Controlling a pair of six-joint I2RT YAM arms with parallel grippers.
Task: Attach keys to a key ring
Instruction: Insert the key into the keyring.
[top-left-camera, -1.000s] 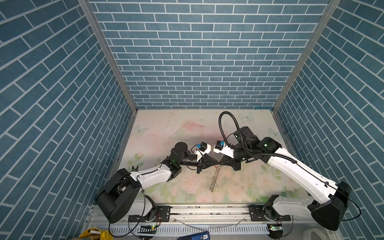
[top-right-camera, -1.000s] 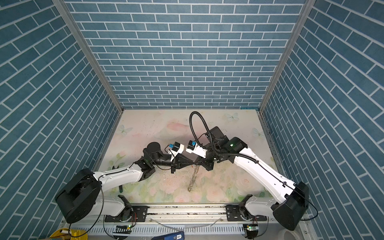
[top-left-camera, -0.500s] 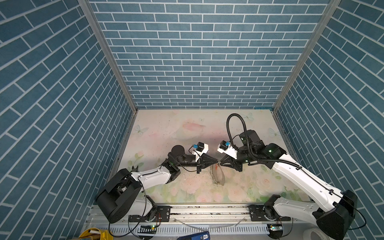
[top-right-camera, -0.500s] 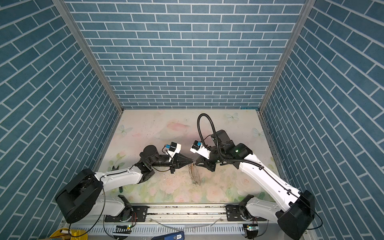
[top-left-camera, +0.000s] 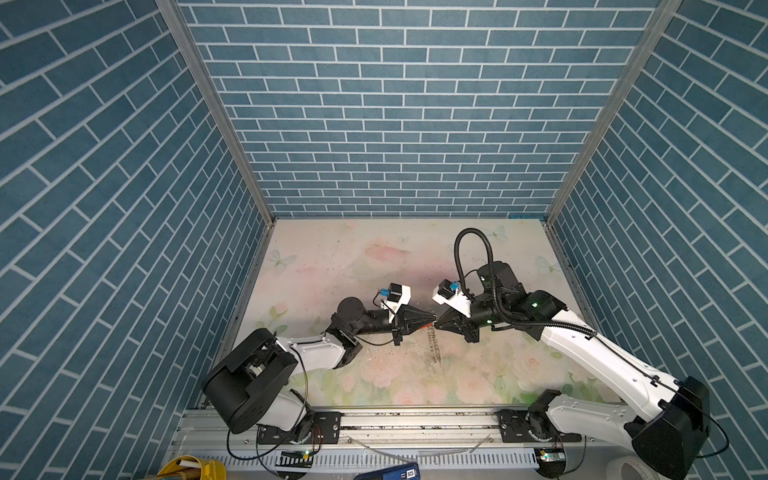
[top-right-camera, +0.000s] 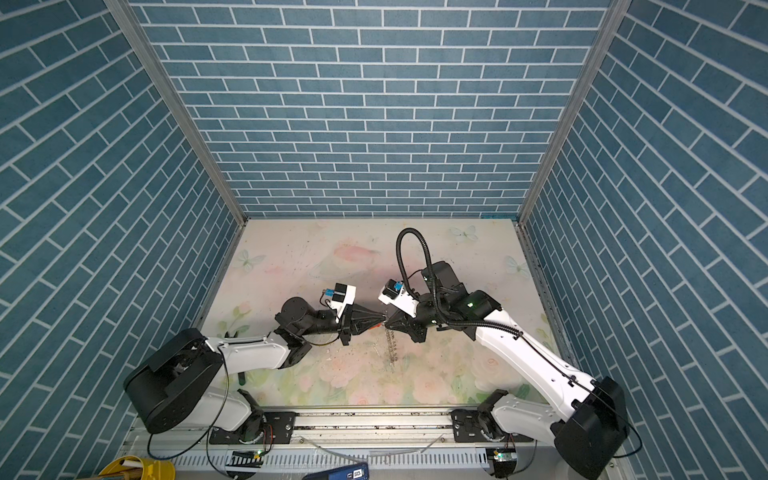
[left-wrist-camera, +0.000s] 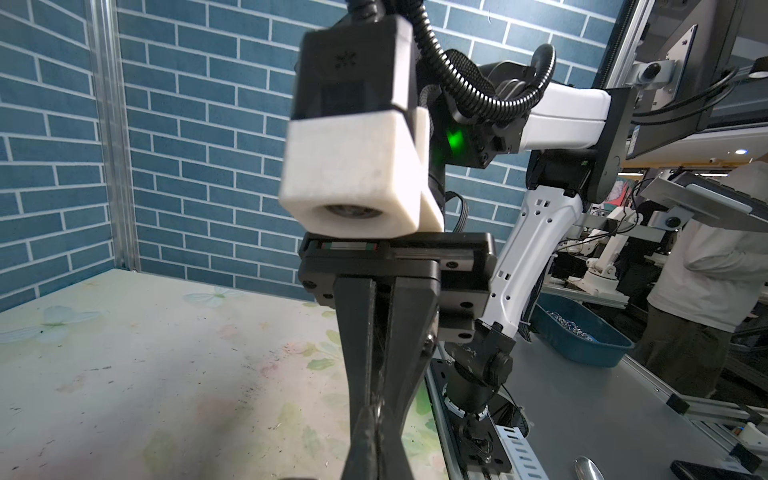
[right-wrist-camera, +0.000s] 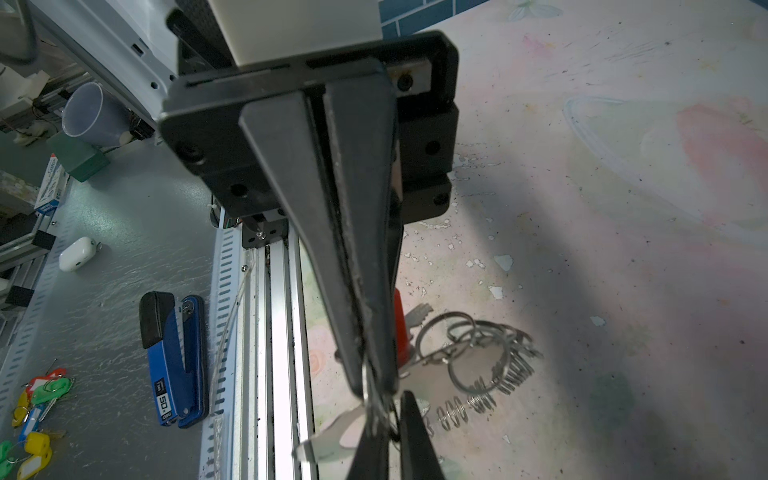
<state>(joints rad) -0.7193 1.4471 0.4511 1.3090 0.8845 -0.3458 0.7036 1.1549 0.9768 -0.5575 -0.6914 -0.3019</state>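
Across table (top-left-camera: 374, 266) we list open room from 9 through 12 to 3 o'clock, rail (top-left-camera: 415, 415) close at 6. Next, left gripper (top-left-camera: 433, 319): clenched, on what we cannot tell. Facing it, right gripper (top-left-camera: 439, 323): clenched on ring (top-left-camera: 434, 347), which dangles toward 6 o'clock of centre. Last, tag (top-left-camera: 424, 327): just under left gripper; we judge it not yet threaded, joining remains.

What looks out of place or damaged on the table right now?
The mat is chipped: pale flakes and dark specks lie scattered near the key ring, which dangles from the shut right gripper with its small rings bunched together. Nothing looks spilled.
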